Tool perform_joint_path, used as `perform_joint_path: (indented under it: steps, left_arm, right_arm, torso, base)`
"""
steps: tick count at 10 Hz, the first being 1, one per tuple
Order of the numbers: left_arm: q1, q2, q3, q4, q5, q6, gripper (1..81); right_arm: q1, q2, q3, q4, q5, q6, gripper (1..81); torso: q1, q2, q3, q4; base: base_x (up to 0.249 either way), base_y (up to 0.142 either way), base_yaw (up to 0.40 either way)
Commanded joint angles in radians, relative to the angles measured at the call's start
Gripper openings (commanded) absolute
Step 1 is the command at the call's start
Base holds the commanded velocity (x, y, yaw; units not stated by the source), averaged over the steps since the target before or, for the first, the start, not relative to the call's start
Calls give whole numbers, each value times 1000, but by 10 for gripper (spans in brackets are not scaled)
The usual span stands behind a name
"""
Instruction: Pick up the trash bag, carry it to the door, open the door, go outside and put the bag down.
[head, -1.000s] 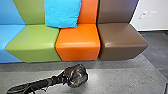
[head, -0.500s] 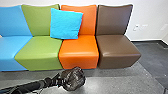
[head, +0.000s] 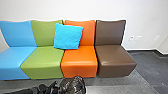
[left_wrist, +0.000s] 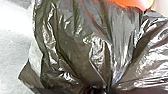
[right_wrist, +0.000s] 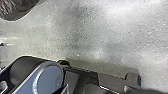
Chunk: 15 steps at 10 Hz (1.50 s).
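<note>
Left gripper (head: 57, 87), 11 o'clock: clamped on gathered trash bag (head: 73, 86), near 12 | right gripper: cannot tell | grey floor (head: 110, 87) | seats: blue (head: 15, 58) 10, green (head: 41, 63) 11, orange (head: 79, 61) 12, brown (head: 113, 60) 1 o'clock | turquoise cushion (head: 68, 36) across green and orange backs | white wall (head: 82, 8) behind

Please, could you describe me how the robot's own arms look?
In the head view, the left arm is black, with several rounded, uneven joint sections; I cannot make out any marking. In the right wrist view, a round blue-grey disc with a pale rim also belongs to the robot.
</note>
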Motion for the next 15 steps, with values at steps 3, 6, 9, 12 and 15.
perform_joint_path:
  steps: [3, 6, 9, 12, 15]
  left_arm:
    - [87, -131, 63, -7, 124, 107, 10]
    - [156, -166, 159, -7, 115, 139, 10]
    - [261, -168, 168, -6, 108, 176, 10]
    - [360, -160, 168, -2, 60, 211, 10]
    - [476, -134, 165, -1, -18, 281, 10]
  right_arm:
    - [-83, 66, -111, -60, 52, -4, 811]
    - [-147, 98, -155, -61, 79, -6, 811]
    - [-236, 144, -236, -74, 150, -6, 811]
    - [-295, 184, -286, -74, 185, -7, 811]
    - [-367, 216, -339, -71, 257, -7, 811]
  torso:
    - [-109, 167, 168, 0]
    - [-178, 271, 276, 0]
    - [-246, 373, 380, 0]
    - [-304, 456, 352, 0]
    - [-368, 557, 365, 0]
  base:
    - [0, 0, 0]
    - [0, 0, 0]
    - [0, 0, 0]
    - [0, 0, 0]
    - [0, 0, 0]
